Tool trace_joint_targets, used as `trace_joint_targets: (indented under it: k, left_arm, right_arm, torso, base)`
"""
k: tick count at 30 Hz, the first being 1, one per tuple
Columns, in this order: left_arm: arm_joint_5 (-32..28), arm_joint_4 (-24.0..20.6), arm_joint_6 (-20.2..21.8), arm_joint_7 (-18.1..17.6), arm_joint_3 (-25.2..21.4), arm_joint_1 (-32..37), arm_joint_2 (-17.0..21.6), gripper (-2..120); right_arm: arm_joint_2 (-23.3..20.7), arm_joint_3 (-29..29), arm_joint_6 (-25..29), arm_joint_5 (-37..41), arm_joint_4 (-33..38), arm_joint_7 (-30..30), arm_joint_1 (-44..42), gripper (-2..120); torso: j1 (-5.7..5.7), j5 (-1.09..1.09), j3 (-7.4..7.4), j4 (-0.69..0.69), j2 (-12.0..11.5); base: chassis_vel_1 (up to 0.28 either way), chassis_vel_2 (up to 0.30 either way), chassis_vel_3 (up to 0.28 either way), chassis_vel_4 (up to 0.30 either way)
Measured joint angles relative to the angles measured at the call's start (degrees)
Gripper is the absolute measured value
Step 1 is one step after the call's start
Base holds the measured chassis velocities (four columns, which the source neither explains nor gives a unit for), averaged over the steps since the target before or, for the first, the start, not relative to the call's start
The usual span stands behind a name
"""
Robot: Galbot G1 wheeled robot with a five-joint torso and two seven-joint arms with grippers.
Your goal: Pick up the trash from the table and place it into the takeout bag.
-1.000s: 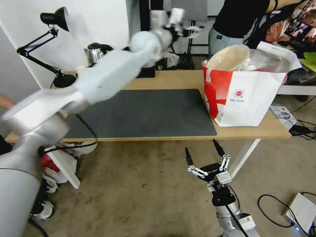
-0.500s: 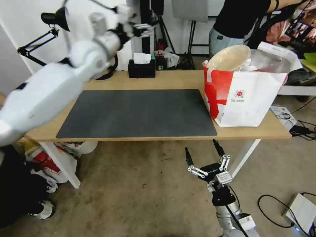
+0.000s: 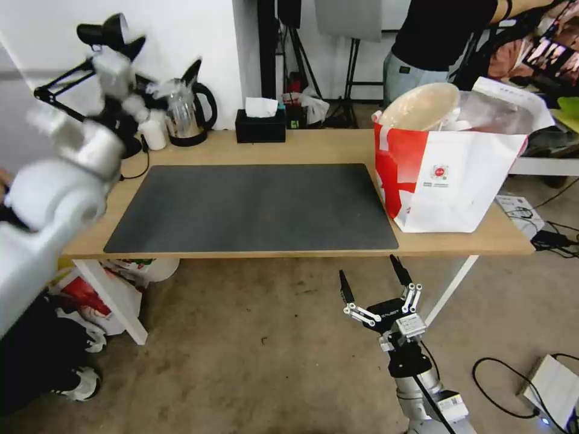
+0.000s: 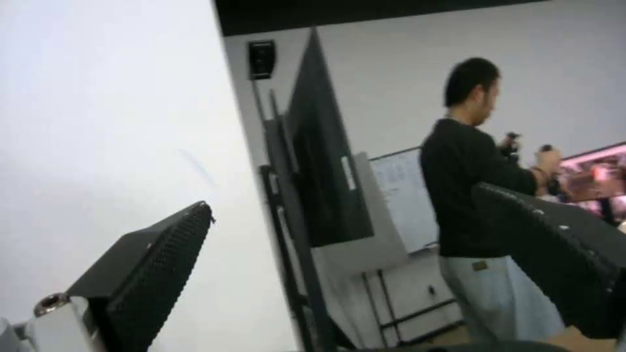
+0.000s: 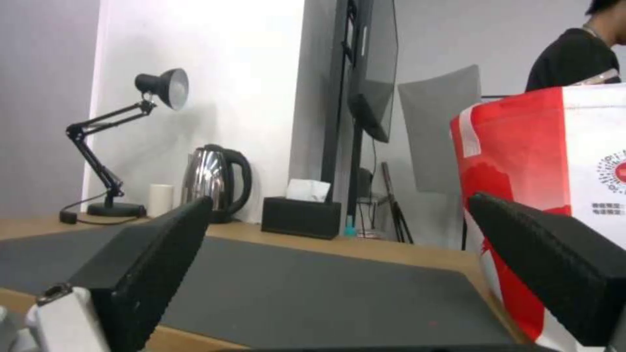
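Observation:
The takeout bag (image 3: 446,175), white with a red side panel, stands open on the right end of the table (image 3: 301,144). A beige paper bowl (image 3: 419,105), one piece of the trash, leans tilted in the bag's mouth. The dark grey mat (image 3: 253,205) lies bare. My left gripper (image 3: 142,90) is raised over the table's far left corner, blurred, beside the kettle. In the left wrist view, my left gripper (image 4: 342,200) is open and holds nothing. Below the table's front edge, my right gripper (image 3: 374,277) points up and is open. The right wrist view shows my right gripper (image 5: 339,203) empty, with the bag (image 5: 522,161) to one side.
A steel kettle (image 3: 184,117), a white cup (image 3: 155,134), a black desk lamp (image 3: 102,36) and a black tissue box (image 3: 259,126) line the table's back edge. Bags (image 3: 102,295) lie under its left end. Cables and a white box (image 3: 552,380) are on the floor at right.
My left arm has swung left from over the table's back middle to the far left corner by the lamp and kettle. The right arm and the bag have not moved.

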Motion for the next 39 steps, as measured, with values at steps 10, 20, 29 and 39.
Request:
trace_joint_targets:
  k: [10, 20, 29, 39]
  left_arm:
    - [19.65, -7.29, -10.75, 0.04, -12.2, 26.74, -24.77, 100]
    - [31.33, -7.35, -16.14, -0.02, -7.06, 34.88, -40.87, 100]
    - [34.78, -3.93, -19.96, 0.06, -4.6, 42.4, -47.64, 100]
    - [36.51, -0.21, -22.09, 2.15, -2.34, 44.37, -49.98, 100]
  right_arm:
    - [-0.01, 0.0, 0.0, 0.0, 0.0, 0.0, 0.01, 100]
    - [0.0, 0.0, 0.0, 0.0, 0.0, 0.0, 0.0, 100]
    - [0.0, 0.0, 0.0, 0.0, 0.0, 0.0, 0.01, 100]
    - [0.0, 0.0, 0.0, 0.0, 0.0, 0.0, 0.01, 100]
  torso:
    - [-0.01, 0.05, -0.01, 0.05, 0.0]
    - [0.0, 0.06, -0.01, 0.04, 0.0]
    - [0.0, 0.05, 0.0, 0.04, 0.0]
    - [0.01, 0.03, 0.0, 0.03, 0.0]
  base:
    - [0.0, 0.0, 0.0, 0.0]
    - [0.0, 0.0, 0.0, 0.0]
    - [0.0, 0.0, 0.0, 0.0]
    - [0.0, 0.0, 0.0, 0.0]
